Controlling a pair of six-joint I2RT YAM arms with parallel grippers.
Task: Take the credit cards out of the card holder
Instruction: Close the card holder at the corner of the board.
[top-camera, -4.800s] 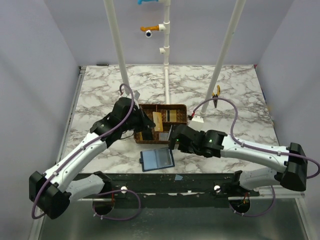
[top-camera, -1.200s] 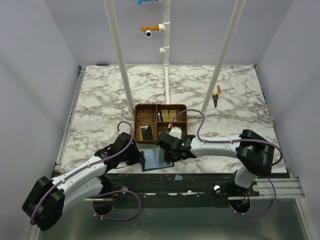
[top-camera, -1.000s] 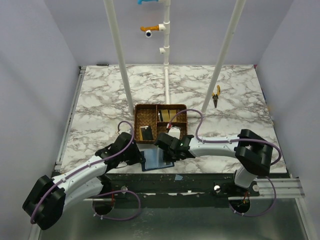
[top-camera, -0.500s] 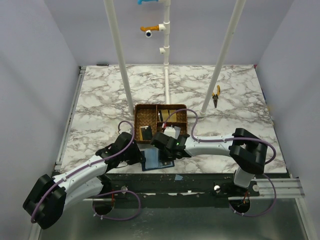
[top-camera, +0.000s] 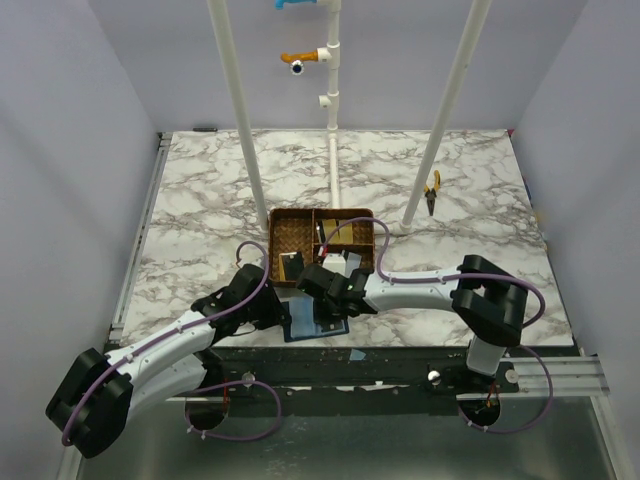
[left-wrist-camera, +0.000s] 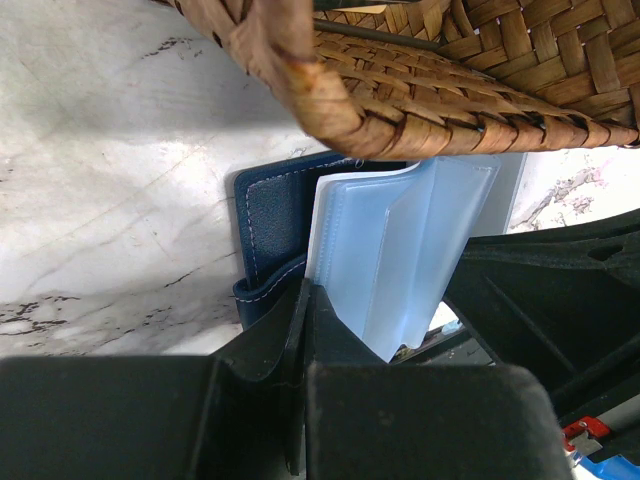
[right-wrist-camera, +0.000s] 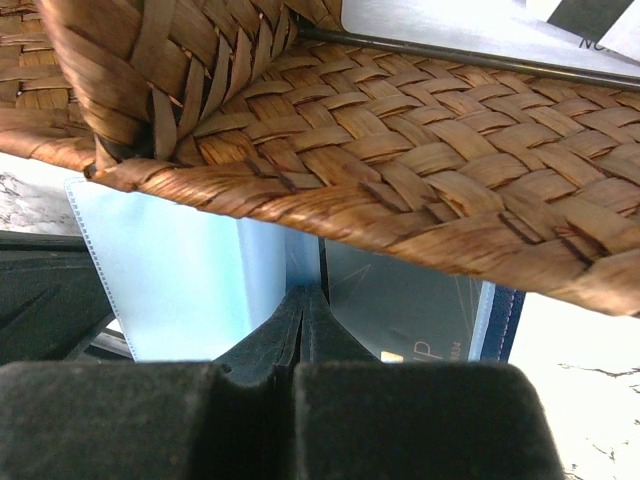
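Over the card holder (top-camera: 303, 325), right jaws farther left, both pairs closed.

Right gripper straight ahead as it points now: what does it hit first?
Probably the navy card holder's clear sleeves; depth is unclear.

We list: card holder (left-wrist-camera: 268, 225), navy, stitched, leather-like, matt; its sleeves (left-wrist-camera: 400, 250), translucent smooth plastic; beyond the matt black fingers (left-wrist-camera: 260, 345), tray (left-wrist-camera: 420, 95), rough woven wicker; table (left-wrist-camera: 110, 160), smooth, marbled.
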